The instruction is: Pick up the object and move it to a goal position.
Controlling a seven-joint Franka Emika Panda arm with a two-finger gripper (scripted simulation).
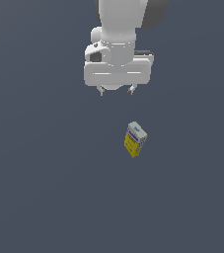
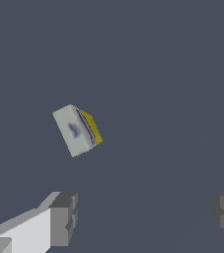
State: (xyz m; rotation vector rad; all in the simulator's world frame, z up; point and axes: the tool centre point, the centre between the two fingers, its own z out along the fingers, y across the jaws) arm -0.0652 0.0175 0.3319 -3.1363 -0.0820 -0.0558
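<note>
Released and holding nothing, one claw [image 1: 117,91] hangs above the tabletop [image 1: 44,188], apart from one yellow-and-white carton [image 1: 135,139].

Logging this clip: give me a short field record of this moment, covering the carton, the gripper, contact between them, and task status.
object: small carton, yellow body, white-grey top with blue marks
object pose: standing on the dark surface, turned at an angle to the gripper
gripper: jaws apart, empty
gripper position: up-screen of the carton in the exterior view, not over it
contact: none; a clear gap shows in both views
wrist view: carton lies beyond the fingertips, not between them
goal marker: none visible
task status: carton not yet grasped
</note>
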